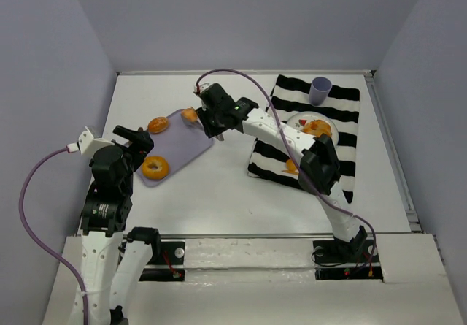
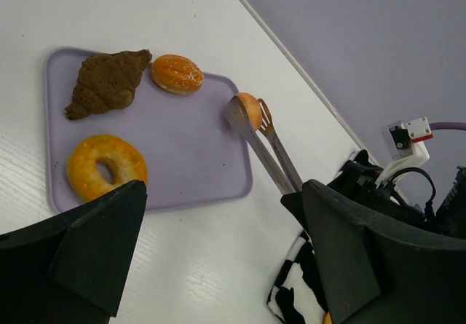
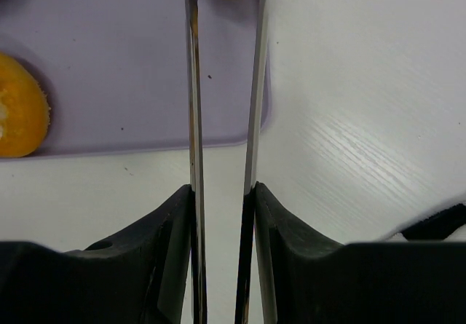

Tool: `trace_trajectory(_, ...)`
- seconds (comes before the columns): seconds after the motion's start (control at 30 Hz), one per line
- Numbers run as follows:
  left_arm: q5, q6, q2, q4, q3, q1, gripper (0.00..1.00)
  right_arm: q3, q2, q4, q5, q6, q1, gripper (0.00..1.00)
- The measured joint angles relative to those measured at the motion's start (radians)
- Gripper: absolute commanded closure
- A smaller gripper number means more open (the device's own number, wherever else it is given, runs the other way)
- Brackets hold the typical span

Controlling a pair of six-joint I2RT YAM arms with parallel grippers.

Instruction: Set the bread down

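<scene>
Two blades of the tongs, squeezed together by the right end effector, pinch the small round bun at the lavender tray's edge, so the squeeze must hold for it to be lifted off that tray.

I work in a robot test lab. The white table sits inside plain gray walls, like a box. The left arm and the right arm are bolted at its near edge. A purple cable loops from the left arm. A tray of bread and a striped cloth lie on the table.
</scene>
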Motion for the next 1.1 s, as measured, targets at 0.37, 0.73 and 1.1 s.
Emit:
trace_trajectory(0.37,0.004,0.000,0.000,0.001,0.000,0.000,0.01,-0.548,-0.547,0.089,0.171,0.143,-0.011,0.76)
trace_trajectory(0.73,0.024,0.004,-0.003,0.017,0.000,0.000,0.01,-1.157,-1.123,0.063,0.282,0.341,-0.331,0.73)
trace_trajectory(1.1,0.033,0.004,-0.002,0.024,-0.002,0.000,0.01,-1.199,-1.080,0.045,0.271,0.377,-0.354,0.58)
